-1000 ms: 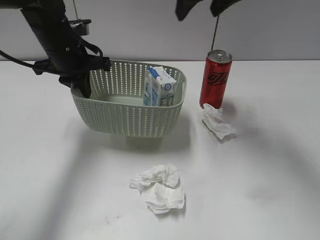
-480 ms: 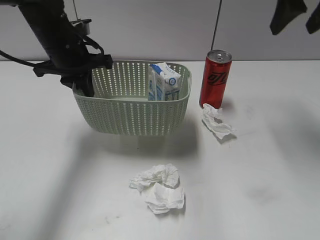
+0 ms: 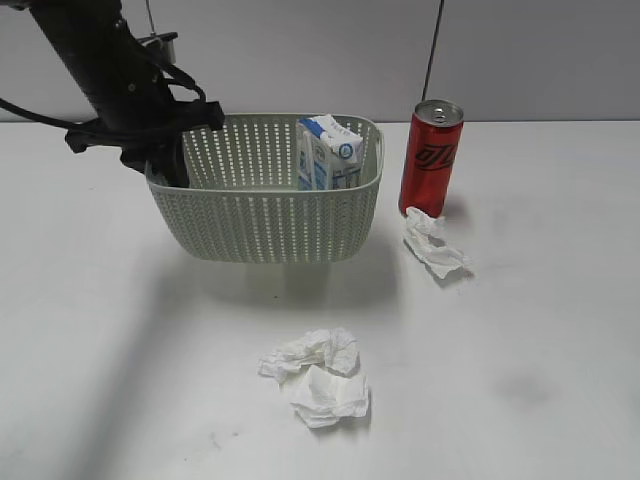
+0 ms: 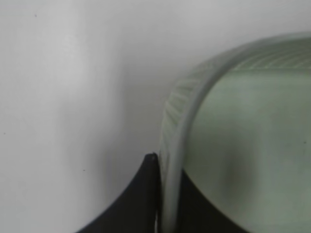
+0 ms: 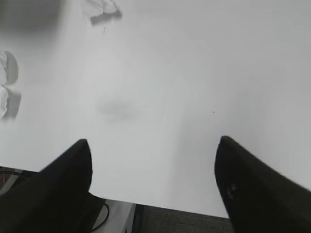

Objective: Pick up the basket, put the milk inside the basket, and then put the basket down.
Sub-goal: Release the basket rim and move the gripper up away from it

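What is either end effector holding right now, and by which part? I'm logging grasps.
The left end effector grips the basket by its left-end rim. The right end effector is open, holding nothing.

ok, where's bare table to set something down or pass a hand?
Free: front left, left of the two crumpled tissues and below the basket; also the right side beyond the can and front right. Crowded: the gap between basket, can and the tissue at its foot. The left gripper occupies the basket's left rim.
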`<move>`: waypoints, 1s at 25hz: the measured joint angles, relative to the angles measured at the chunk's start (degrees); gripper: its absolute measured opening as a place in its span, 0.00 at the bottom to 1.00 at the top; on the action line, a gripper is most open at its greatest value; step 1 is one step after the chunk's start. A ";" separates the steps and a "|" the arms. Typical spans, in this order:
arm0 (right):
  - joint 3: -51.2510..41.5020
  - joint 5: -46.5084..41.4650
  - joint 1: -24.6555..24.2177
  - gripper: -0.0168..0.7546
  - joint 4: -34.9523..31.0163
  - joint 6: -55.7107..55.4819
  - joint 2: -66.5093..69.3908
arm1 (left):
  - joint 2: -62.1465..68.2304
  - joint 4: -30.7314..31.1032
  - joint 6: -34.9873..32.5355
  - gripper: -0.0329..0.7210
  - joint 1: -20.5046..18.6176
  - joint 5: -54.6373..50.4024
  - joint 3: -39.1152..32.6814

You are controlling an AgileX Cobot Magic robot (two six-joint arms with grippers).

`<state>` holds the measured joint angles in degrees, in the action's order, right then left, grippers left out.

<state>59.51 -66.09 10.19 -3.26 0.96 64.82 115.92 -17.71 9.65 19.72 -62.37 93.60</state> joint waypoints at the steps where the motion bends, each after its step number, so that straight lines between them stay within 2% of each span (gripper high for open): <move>1: -3.21 0.96 0.00 0.79 0.00 0.00 -3.50 | 0.00 0.00 0.00 0.04 0.00 0.27 0.00; 5: -13.91 3.95 0.00 0.79 0.00 0.00 -17.08 | 0.00 0.00 -0.02 0.04 0.00 1.73 0.00; 12: -26.14 5.29 0.00 0.79 -0.16 0.11 -38.39 | 0.00 0.05 -0.20 0.04 0.00 4.79 0.00; 20: -30.85 5.72 0.00 0.79 -0.65 0.18 -58.18 | 0.00 3.25 2.67 0.04 0.00 7.09 0.00; 25: -30.85 5.72 0.00 0.79 -0.67 0.18 -64.78 | 0.13 6.79 5.06 0.04 -0.02 9.12 0.00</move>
<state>28.66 -60.38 10.19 -3.92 1.14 0.03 116.05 -10.92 14.71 19.71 -53.25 93.60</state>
